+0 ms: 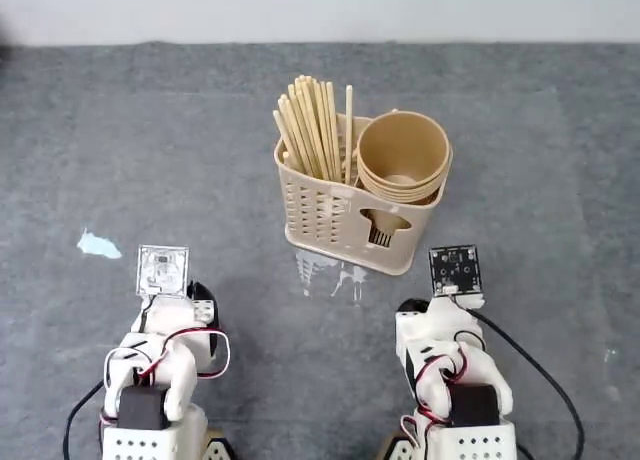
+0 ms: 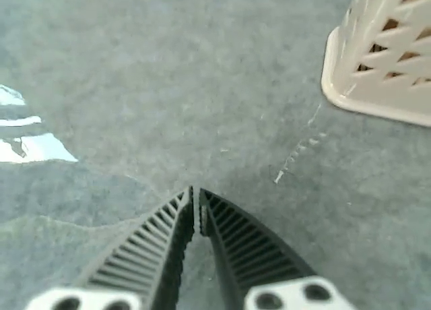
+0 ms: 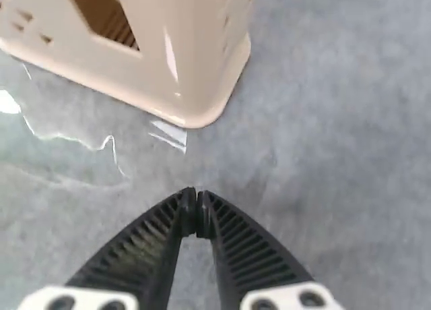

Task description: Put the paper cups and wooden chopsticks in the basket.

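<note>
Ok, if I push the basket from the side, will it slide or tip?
Probably light: the basket is thin perforated plastic. The chopsticks rise well above its rim beside the stacked paper cups, so a high push might tip it. The grey mat looks fuzzy, so it may drag.

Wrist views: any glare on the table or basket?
Left wrist view: bright glare patches on the table. Right wrist view: highlight streak on the basket wall, shiny patches on the table by its base. High view: pale sheen between the basket and the arms.
</note>
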{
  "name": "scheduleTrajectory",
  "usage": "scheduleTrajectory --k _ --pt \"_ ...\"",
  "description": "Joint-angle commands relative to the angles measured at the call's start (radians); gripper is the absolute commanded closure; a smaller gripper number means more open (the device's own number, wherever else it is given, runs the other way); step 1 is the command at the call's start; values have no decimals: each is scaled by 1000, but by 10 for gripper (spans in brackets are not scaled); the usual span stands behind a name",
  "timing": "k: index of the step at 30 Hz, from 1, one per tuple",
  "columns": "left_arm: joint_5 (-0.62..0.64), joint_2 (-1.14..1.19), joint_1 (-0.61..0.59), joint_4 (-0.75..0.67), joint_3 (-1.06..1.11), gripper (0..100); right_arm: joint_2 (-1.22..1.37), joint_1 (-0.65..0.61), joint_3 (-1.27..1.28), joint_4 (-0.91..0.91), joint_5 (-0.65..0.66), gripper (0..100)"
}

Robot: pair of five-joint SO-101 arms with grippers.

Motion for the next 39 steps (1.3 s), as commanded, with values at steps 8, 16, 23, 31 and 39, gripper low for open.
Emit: scheduleTrajectory --k 8,16,23,31,39 --pt "12 -18 -2 133 -8 987 -15 -1 17 162 11 990" --pt "12 -18 -2 167 -8 987 -15 -1 17 176 6 987" --pt "12 -18 -2 167 -8 987 -15 -2 17 176 8 989" --pt "12 -18 -2 167 -8 987 -15 -2 17 176 8 989" --pt "12 -18 -2 167 -8 987 -15 -2 17 176 8 989"
